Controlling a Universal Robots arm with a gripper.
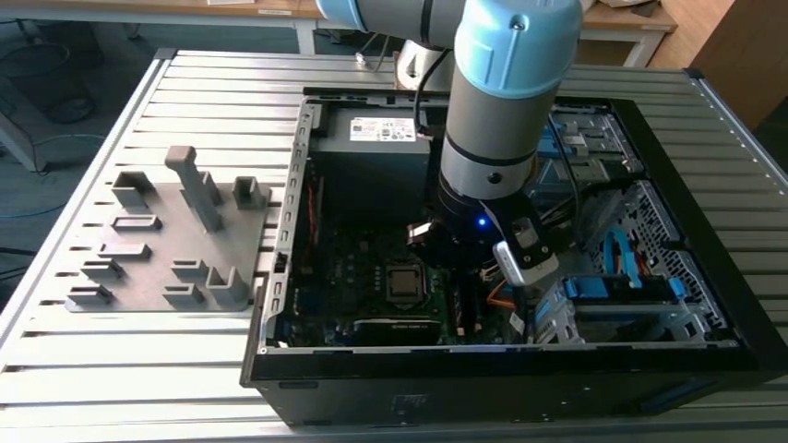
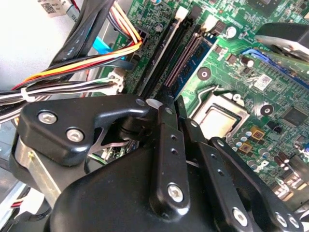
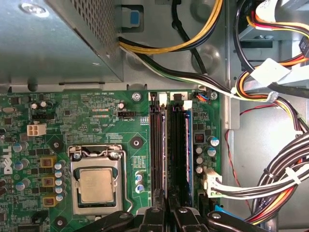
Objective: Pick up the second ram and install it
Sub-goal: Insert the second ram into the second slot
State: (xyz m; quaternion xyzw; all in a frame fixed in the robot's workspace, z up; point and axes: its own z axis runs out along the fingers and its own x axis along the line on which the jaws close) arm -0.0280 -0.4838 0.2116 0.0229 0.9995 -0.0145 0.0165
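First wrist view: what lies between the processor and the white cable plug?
Long black memory slots, side by side, between processor and plug; first wrist view.

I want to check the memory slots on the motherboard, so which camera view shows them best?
The first wrist view: the memory slots run lengthwise beside the processor socket, seen square-on. The second wrist view shows the same slots at a slant, their near ends behind the gripper. In the exterior view the arm covers most of them.

Even, fairly bright light falls on the slatted table (image 1: 161,360), while the computer case (image 1: 493,369) interior sits in shadow. In the second wrist view the gripper (image 2: 166,104) looms close but sharp, with the motherboard (image 2: 231,72) no sharper.
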